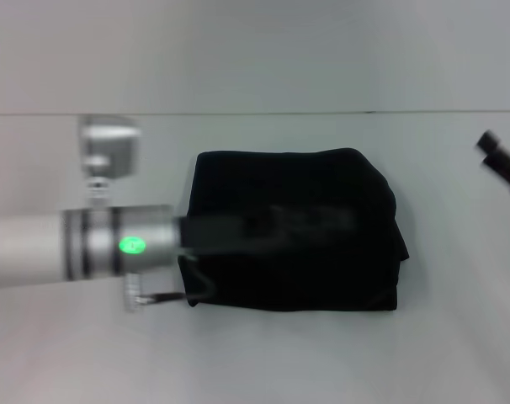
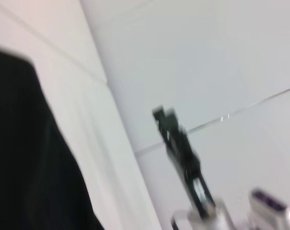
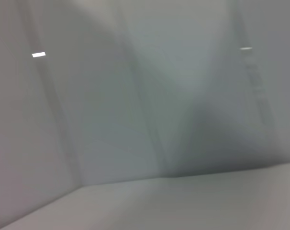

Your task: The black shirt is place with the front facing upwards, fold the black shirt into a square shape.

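The left gripper (image 1: 322, 220) reaches in from nine o'clock over the shirt (image 1: 293, 172), already a near-square bundle mid-table, its grip impossible to judge, so it should lift straight off without dragging folds, while the right gripper (image 1: 501, 160) idles at three o'clock.

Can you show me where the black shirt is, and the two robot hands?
Folded black cloth shirt (image 1: 322, 261): head view, bare front part.
Left gripper (image 1: 310, 223): head view, over the shirt.
Right gripper (image 1: 501, 160): head view, dark tip at the right edge.
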Robot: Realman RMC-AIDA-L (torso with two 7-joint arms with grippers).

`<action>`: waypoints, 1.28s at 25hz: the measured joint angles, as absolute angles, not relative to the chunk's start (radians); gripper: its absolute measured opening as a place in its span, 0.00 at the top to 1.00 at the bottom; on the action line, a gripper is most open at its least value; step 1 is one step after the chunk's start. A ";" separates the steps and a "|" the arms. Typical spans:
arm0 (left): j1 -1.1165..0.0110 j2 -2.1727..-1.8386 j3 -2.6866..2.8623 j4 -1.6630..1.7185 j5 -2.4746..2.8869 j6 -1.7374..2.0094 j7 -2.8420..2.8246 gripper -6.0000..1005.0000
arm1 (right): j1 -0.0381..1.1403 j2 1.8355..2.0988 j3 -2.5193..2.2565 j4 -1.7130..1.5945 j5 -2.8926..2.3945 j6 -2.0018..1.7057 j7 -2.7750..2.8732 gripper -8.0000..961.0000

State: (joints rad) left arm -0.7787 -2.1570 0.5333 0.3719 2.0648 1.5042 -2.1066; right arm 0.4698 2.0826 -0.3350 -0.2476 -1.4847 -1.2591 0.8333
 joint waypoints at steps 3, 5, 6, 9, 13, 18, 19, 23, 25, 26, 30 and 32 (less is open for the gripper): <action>-0.701 -2.125 0.529 0.438 2.013 1.509 -2.079 0.44 | 0.458 2.082 -0.395 -0.266 -1.603 -1.360 0.810 0.02; -0.667 -2.101 0.529 0.445 1.979 1.502 -2.057 0.36 | 0.465 2.087 -0.436 -0.267 -1.671 -1.390 0.794 0.02; -0.649 -2.084 0.528 0.445 1.961 1.496 -2.044 0.32 | 0.471 2.090 -0.456 -0.264 -1.698 -1.398 0.787 0.02; -0.617 -2.053 0.528 0.441 1.946 1.479 -2.027 0.19 | 0.494 2.095 -0.512 -0.244 -1.749 -1.372 0.777 0.02; -0.592 -2.032 0.532 0.439 1.957 1.466 -2.030 0.07 | 0.507 2.095 -0.547 -0.219 -1.764 -1.272 0.774 0.02; -0.580 -2.024 0.538 0.438 1.969 1.466 -2.050 0.05 | 0.503 2.094 -0.559 -0.217 -1.765 -1.152 0.781 0.02; -0.579 -2.023 0.538 0.438 1.973 1.466 -2.056 0.05 | 0.503 2.094 -0.558 -0.217 -1.765 -1.136 0.782 0.02; -0.585 -2.015 0.539 0.438 2.009 1.459 -2.093 0.05 | 0.507 2.094 -0.552 -0.216 -1.764 -1.085 0.789 0.02; -0.590 -2.010 0.541 0.438 2.025 1.453 -2.114 0.05 | 0.506 2.093 -0.547 -0.222 -1.761 -1.092 0.789 0.02; -0.593 -2.007 0.542 0.438 2.032 1.450 -2.128 0.05 | 0.504 2.093 -0.543 -0.227 -1.759 -1.106 0.789 0.02; -0.608 -1.992 0.543 0.437 2.057 1.444 -2.203 0.05 | 0.477 2.090 -0.513 -0.269 -1.756 -1.221 0.782 0.02; -0.619 -1.986 0.543 0.436 2.074 1.437 -2.253 0.05 | 0.459 2.089 -0.498 -0.298 -1.755 -1.291 0.780 0.02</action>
